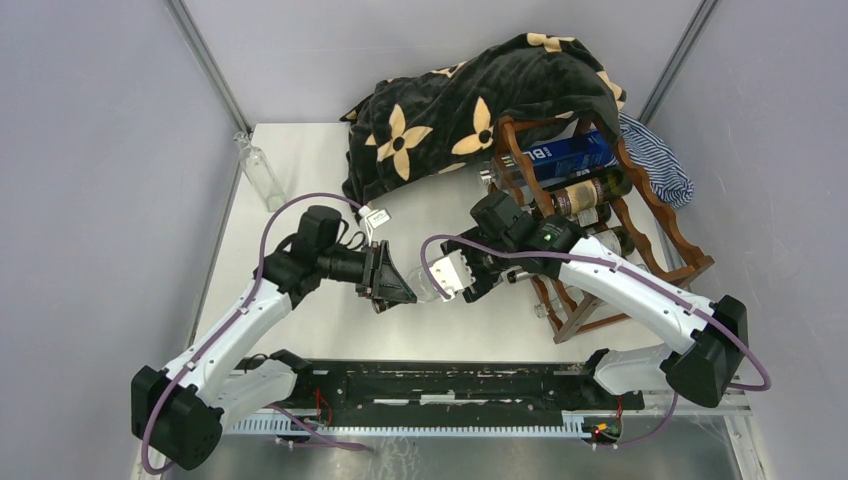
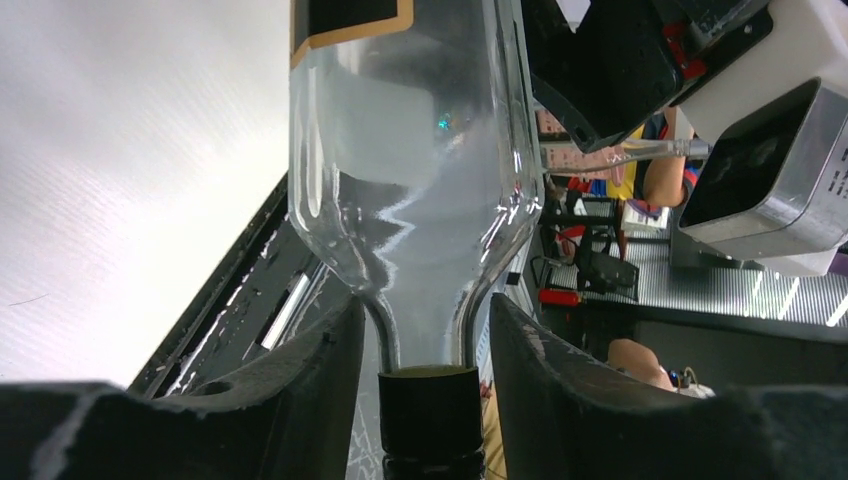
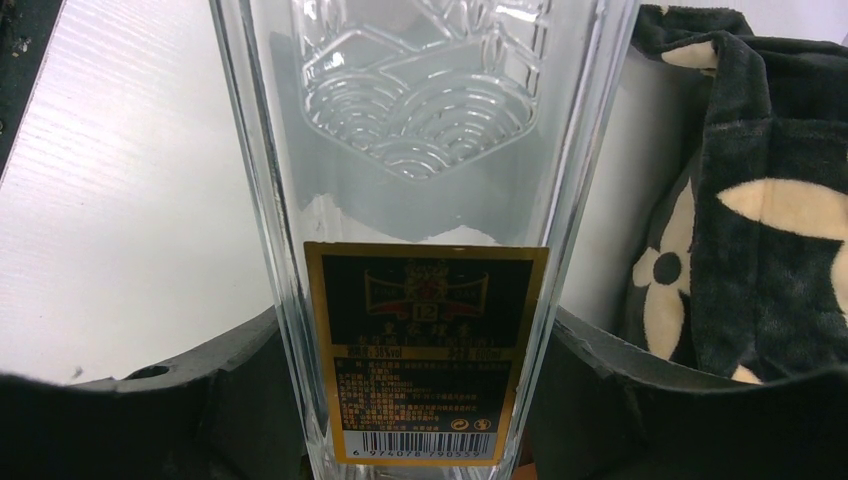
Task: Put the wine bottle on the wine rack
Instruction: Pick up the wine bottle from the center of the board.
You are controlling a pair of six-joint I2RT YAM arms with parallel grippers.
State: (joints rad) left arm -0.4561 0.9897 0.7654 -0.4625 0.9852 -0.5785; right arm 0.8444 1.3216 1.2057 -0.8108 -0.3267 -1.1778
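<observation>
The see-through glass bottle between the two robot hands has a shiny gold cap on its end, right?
Not quite. The clear glass bottle does sit between the left gripper and the right gripper, but the cap on its end is black, not shiny gold. The left wrist view shows it, right below the bottle's thin neck.

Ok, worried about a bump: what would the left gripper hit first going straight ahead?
The bottle: its shoulder sits just ahead of the jaws flanking its neck; the right gripper lies beyond.
</observation>
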